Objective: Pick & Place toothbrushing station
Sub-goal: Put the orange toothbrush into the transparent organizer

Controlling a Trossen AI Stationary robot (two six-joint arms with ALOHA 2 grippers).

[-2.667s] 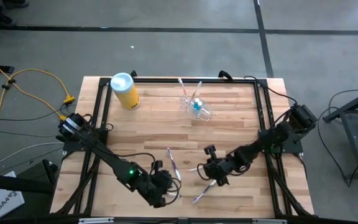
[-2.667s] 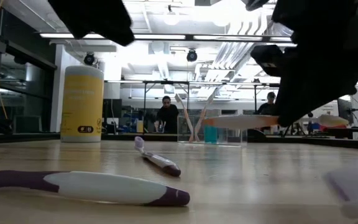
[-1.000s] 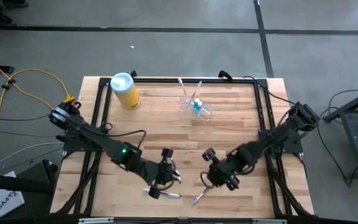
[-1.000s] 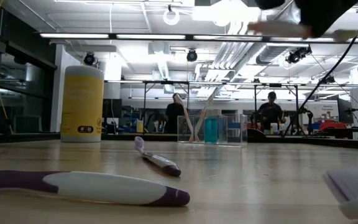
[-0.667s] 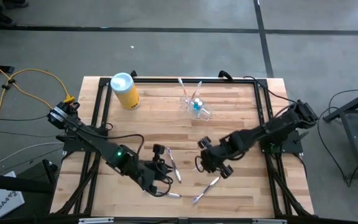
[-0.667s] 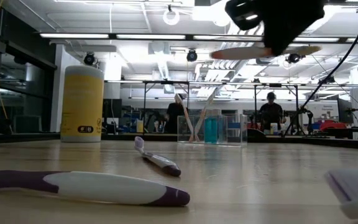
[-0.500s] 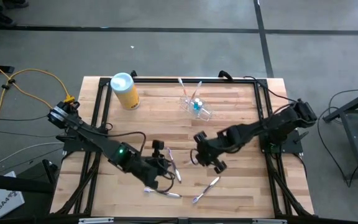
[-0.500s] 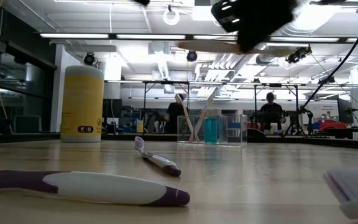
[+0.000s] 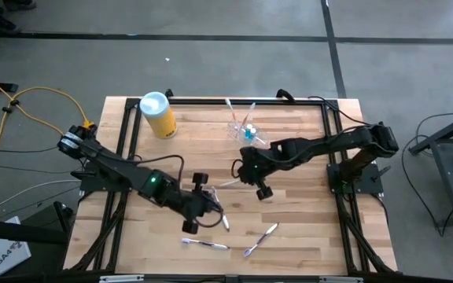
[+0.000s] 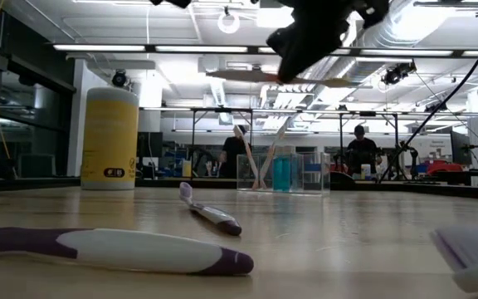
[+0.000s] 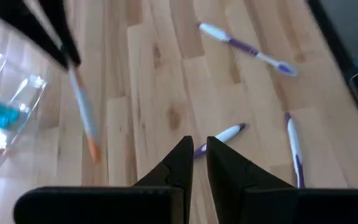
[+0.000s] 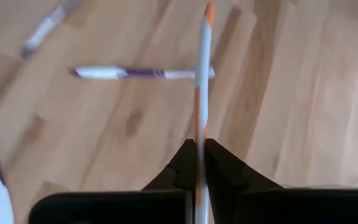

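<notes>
The right claw [image 9: 252,178] grips an orange-white toothbrush [image 12: 201,81] just short of the clear holder [image 9: 246,132]; left claw [image 11: 193,157] nearly closed, empty; three purple brushes [image 9: 206,244] remain on the worktop [image 9: 305,228].

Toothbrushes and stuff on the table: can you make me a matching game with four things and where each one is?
Things:
1. yellow canister
2. clear cup
3. orange-and-white toothbrush
4. purple-and-white toothbrush

Places:
A. lying flat near the front edge of the table
B. pinched in the right gripper, up in the air
C. standing at the back left corner
D. at the back middle, with brushes standing in it

Pairs: 1-C, 2-D, 3-B, 4-A
</notes>
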